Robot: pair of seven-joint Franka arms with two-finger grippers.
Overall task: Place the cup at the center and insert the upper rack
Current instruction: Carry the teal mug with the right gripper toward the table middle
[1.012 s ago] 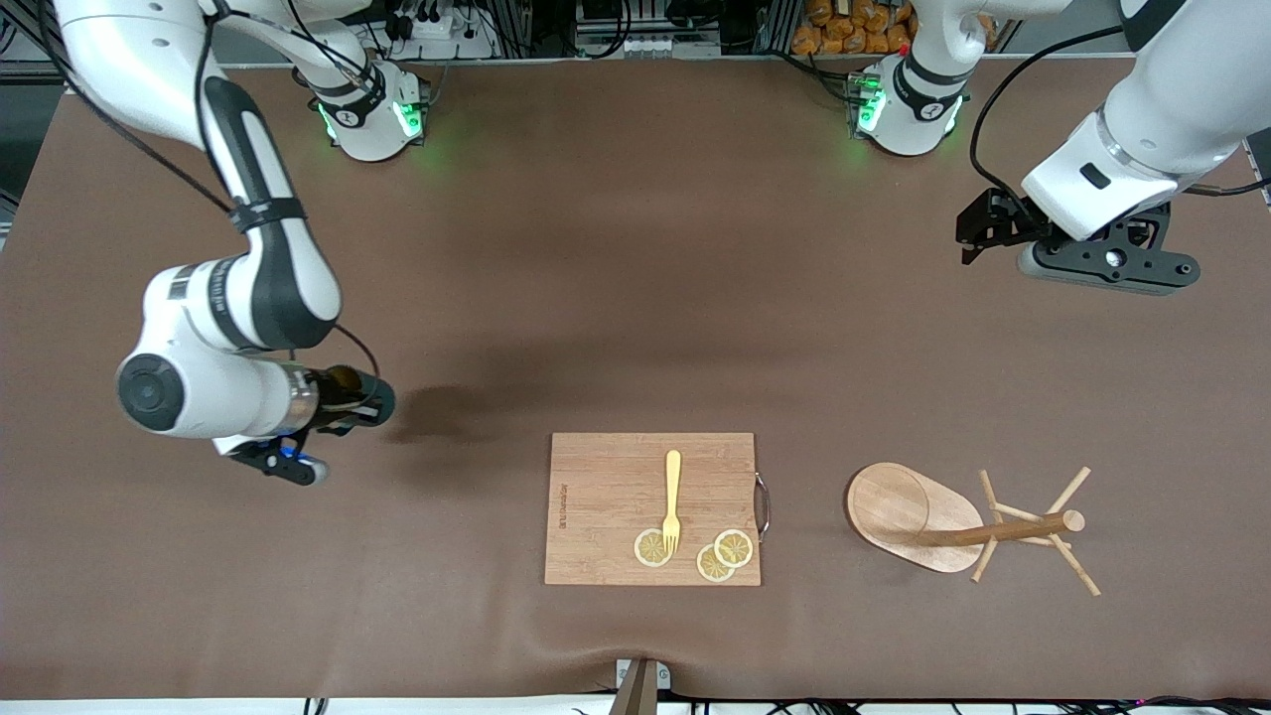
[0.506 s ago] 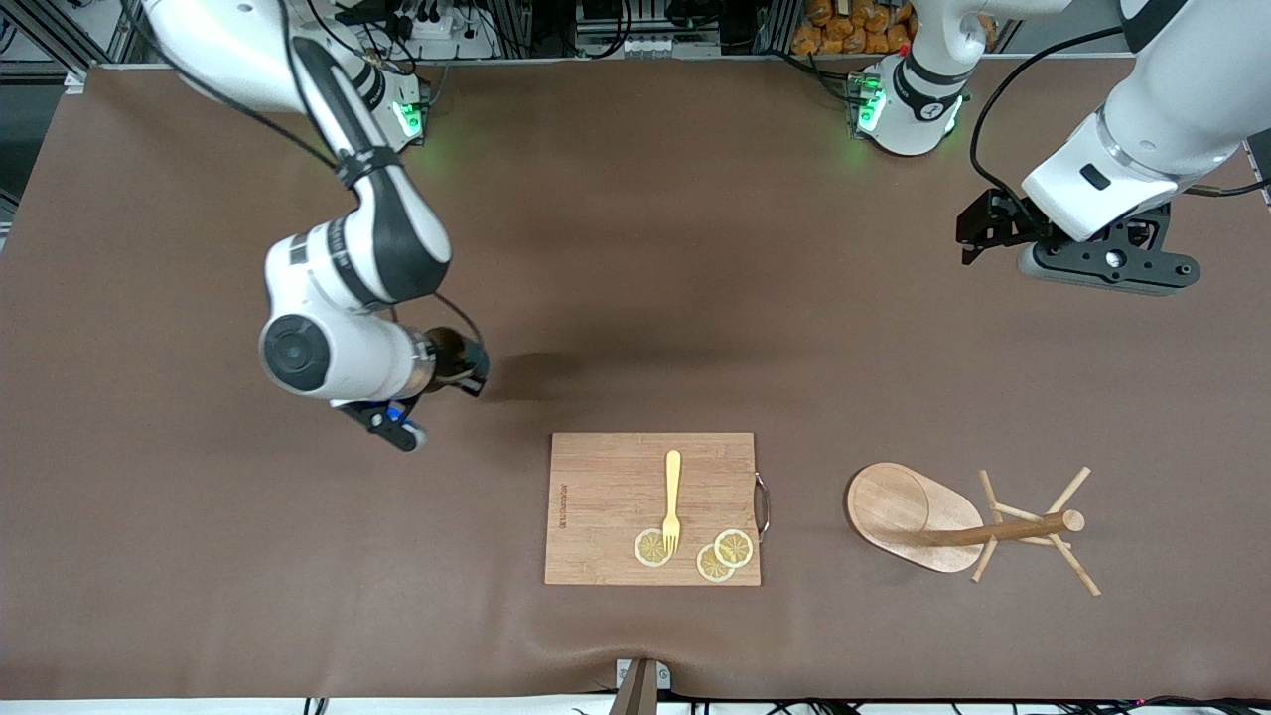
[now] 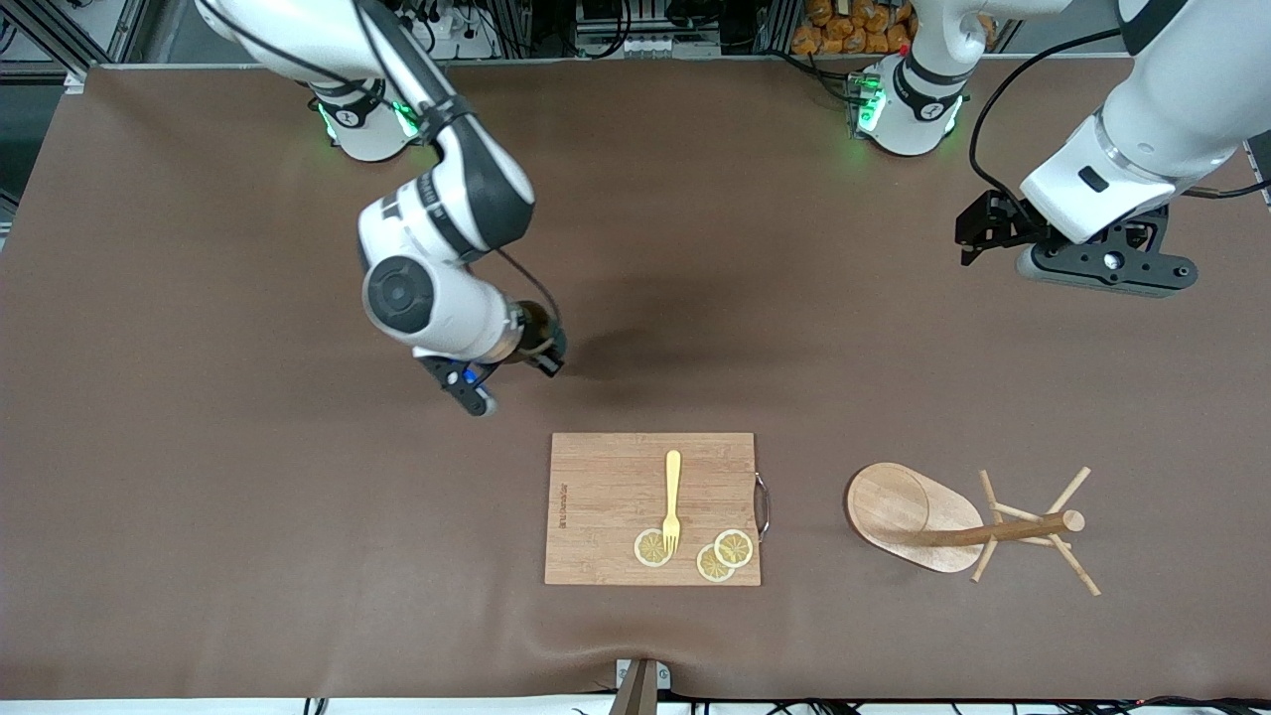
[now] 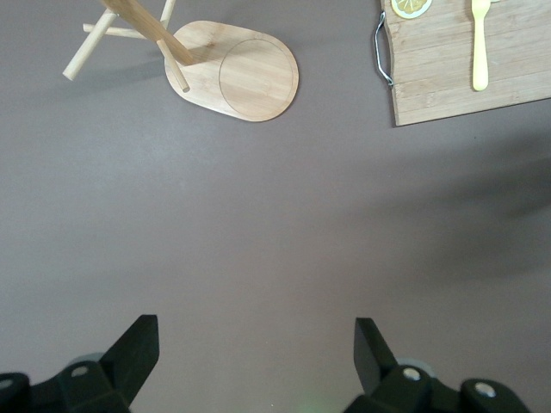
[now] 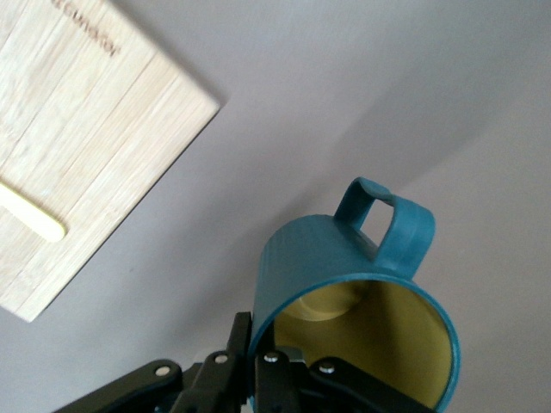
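Observation:
My right gripper (image 3: 536, 350) is shut on the rim of the dark teal cup (image 5: 344, 275) and holds it in the air over bare table near the middle, by the cutting board's corner. The cup's wall, small handle and yellowish inside show in the right wrist view; in the front view the cup (image 3: 539, 333) is mostly hidden under the wrist. The wooden mug tree, the upper rack (image 3: 933, 516), stands upright toward the left arm's end, its pole pointing up. It also shows in the left wrist view (image 4: 232, 70). My left gripper (image 4: 256, 344) is open and empty, waiting above the table.
A rectangular wooden cutting board (image 3: 606, 477) with a metal handle lies near the front camera. A yellow fork (image 3: 672, 499) and three lemon slices (image 3: 695, 551) lie on it. The board's corner shows in the right wrist view (image 5: 86, 129).
My right arm has carried the cup from the right arm's end of the table toward the middle. The left arm, the rack and the board have not moved.

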